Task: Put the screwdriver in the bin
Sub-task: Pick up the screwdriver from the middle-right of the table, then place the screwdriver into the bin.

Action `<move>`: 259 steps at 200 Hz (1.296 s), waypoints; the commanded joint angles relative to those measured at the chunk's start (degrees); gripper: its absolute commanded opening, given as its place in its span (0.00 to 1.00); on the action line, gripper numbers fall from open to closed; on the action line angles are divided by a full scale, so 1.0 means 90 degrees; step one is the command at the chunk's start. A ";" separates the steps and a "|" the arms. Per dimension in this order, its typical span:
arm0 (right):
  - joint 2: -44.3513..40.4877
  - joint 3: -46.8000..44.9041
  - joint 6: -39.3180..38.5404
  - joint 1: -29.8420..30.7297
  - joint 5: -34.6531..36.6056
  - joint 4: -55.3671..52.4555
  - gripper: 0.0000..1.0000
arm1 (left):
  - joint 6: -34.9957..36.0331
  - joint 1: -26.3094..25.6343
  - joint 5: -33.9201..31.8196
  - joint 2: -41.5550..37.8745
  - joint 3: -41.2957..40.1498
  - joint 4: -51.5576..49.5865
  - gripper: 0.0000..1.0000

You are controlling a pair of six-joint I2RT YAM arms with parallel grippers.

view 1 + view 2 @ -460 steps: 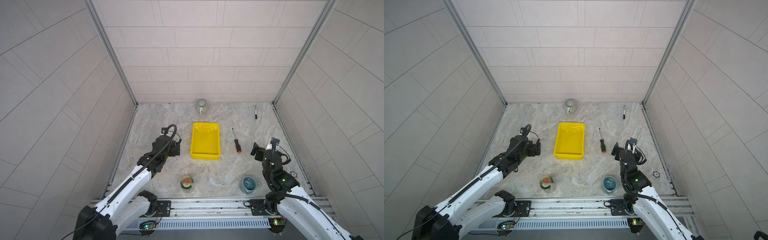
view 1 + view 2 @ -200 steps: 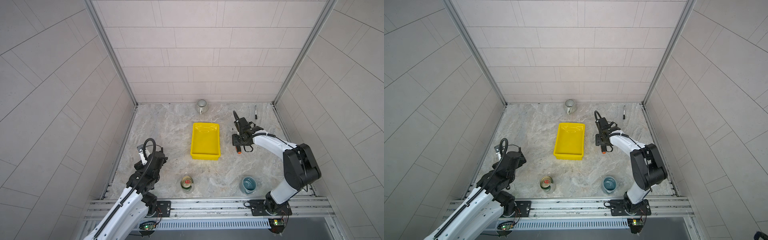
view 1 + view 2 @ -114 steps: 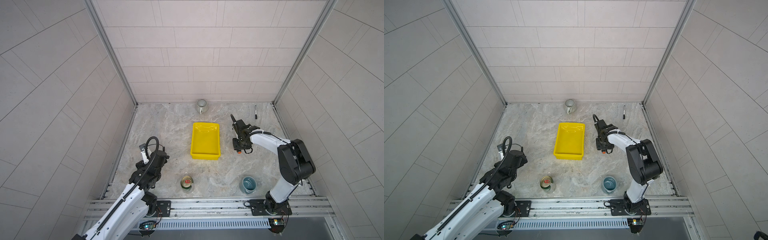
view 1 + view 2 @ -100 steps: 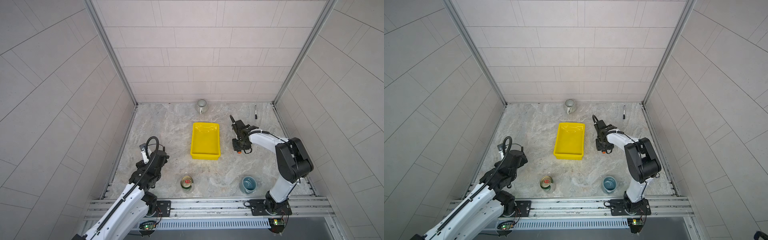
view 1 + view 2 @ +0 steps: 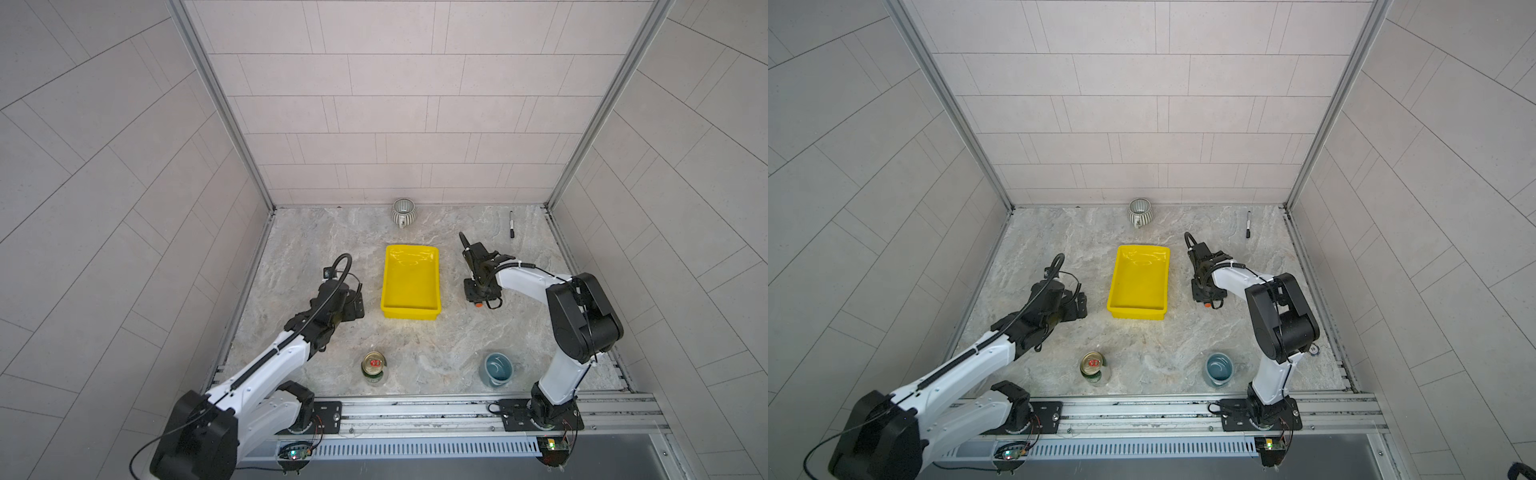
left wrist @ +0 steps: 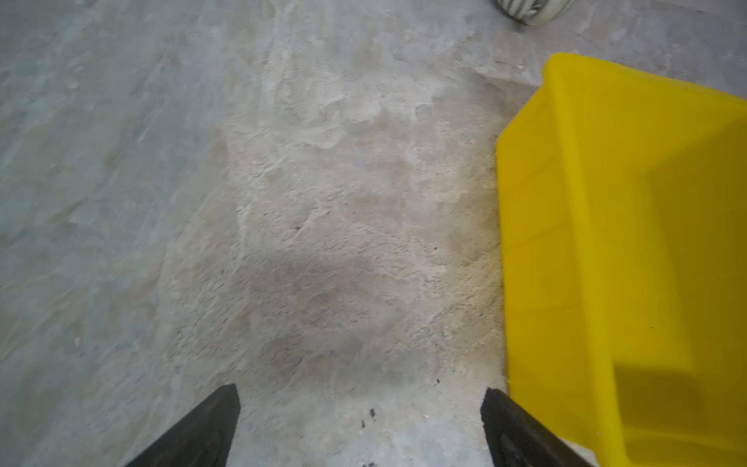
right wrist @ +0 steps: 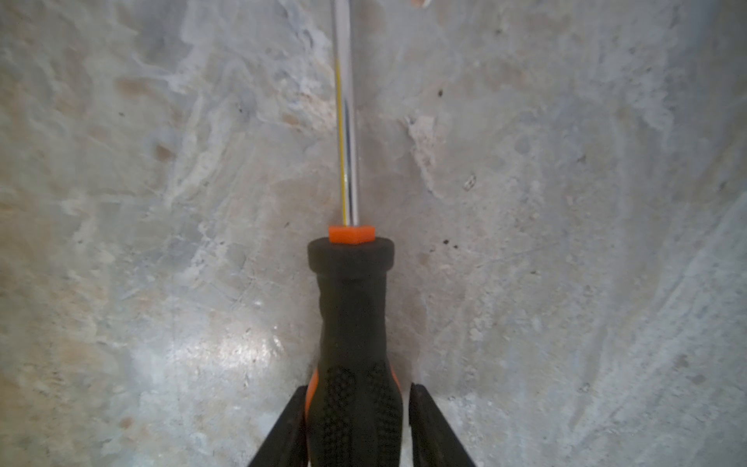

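The screwdriver (image 7: 351, 323) is lying flat on the marble table (image 5: 316, 249), near the yellow bin (image 5: 409, 286) at its 3 o'clock, its orange end pointing toward 6 o'clock. The right gripper (image 7: 357, 390) is clamping the black handle from both sides. The left gripper (image 6: 359, 404) is hovering with jaws spread wide and holding nothing, at the bin's 8 o'clock. A striped cup (image 5: 403, 211) is standing at the bin's 12 o'clock.

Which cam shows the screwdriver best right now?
Right wrist: the screwdriver fills the frame, its handle between the fingers of the right pincer, shaft clear. Both top views show only its orange end under that pincer. Left wrist: not visible.
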 commanded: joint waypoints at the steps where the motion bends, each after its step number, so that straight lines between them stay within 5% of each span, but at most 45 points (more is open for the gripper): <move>1: -0.0123 -0.0189 0.0066 -0.0010 0.0175 0.0044 0.32 | 0.0616 -0.0008 0.0292 0.0224 0.0257 0.0095 1.00; 26: -0.0393 -0.0430 0.0122 -0.0010 0.0049 0.0056 0.31 | 0.0474 0.0001 -0.0203 -0.0003 -0.0348 0.0536 1.00; 55: -0.0860 -0.0818 0.0224 0.0000 -0.0011 -0.0005 0.24 | 0.0415 0.0001 0.0226 -0.0580 -0.0756 0.0954 1.00; 96: -0.1891 -0.0936 0.0480 0.0049 0.0018 -0.0444 0.18 | 0.0327 -0.0004 -0.0138 -0.1157 -0.1064 0.1127 1.00; 149: -0.3015 -0.0454 0.1830 0.0908 -0.0544 0.0203 0.17 | 0.0227 0.0001 -0.0239 -0.1212 -0.1010 0.0940 1.00; 211: -0.1447 0.0518 0.3382 0.2725 0.0028 0.2030 0.16 | 0.0180 0.0001 -0.0356 -0.1453 -0.1093 0.0875 1.00; 259: -0.0189 0.1213 0.3923 0.3110 0.0082 0.2317 0.14 | 0.0141 0.0001 -0.0434 -0.1754 -0.1224 0.0932 1.00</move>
